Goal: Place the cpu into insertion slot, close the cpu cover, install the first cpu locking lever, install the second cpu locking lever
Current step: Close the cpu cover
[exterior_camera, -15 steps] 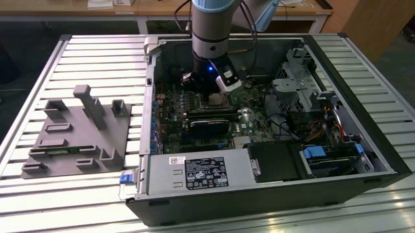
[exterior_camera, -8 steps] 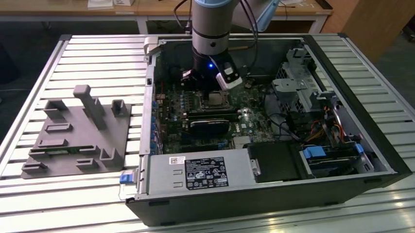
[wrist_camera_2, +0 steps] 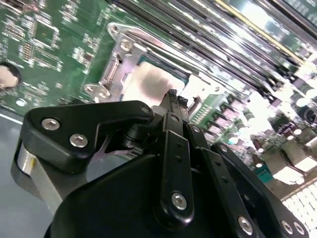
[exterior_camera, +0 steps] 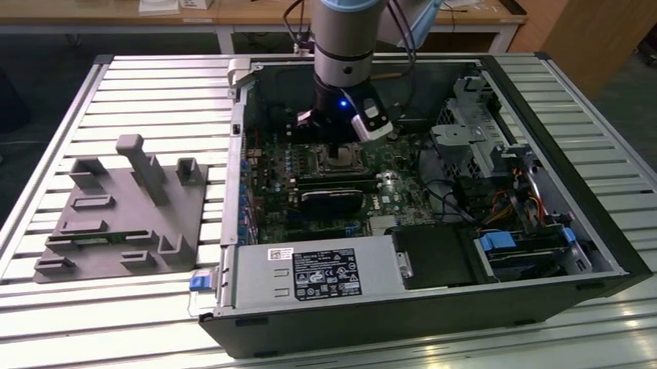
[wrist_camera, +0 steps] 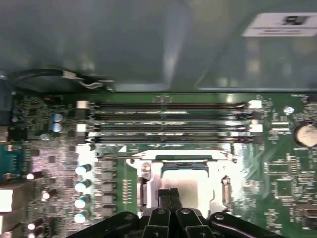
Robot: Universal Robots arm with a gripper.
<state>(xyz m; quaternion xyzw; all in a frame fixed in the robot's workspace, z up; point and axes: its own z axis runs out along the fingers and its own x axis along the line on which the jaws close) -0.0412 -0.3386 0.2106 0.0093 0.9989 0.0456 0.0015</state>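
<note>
Slatted metal worktop (exterior_camera: pixel 154 84), wooden desk (exterior_camera: pixel 257 15) behind it at 12 o'clock in the exterior view. Open computer case (exterior_camera: pixel 411 315) lies on its side on the worktop, and a grey moulded fixture (exterior_camera: pixel 113 223) sits on the slats at 9 o'clock of the case, close beside it. Inside the case a grey power supply (exterior_camera: pixel 308 269) is at 6 o'clock and a black card (exterior_camera: pixel 334 201) is near the middle.

The arm (exterior_camera: pixel 344 46) comes straight down into the case at about 12 o'clock. The end effector (exterior_camera: pixel 334 150) hangs low over the green motherboard (wrist_camera_2: pixel 44 39).

In both wrist views the end effector (wrist_camera_2: pixel 171 95) (wrist_camera: pixel 168 194) has its two black fingers pressed together with no gap between them. Nothing is held. The tips sit right over the cpu, at its edge. Cannot tell whether they actually touch it.

The cpu (wrist_camera_2: pixel 151 82) (wrist_camera: pixel 188 181) is seated in the socket, grey metallic top facing up. The cpu cover (wrist_camera_2: pixel 124 47) (wrist_camera: pixel 178 159) is a silvery frame lying flat around the cpu, which shows through its open middle. The frame edges run just beside the cpu on the visible sides. The end effector body hides the near side of the socket.

Long memory slots (wrist_camera: pixel 168 124) run parallel just beside the socket. The locking levers are not clear enough to tell.
</note>
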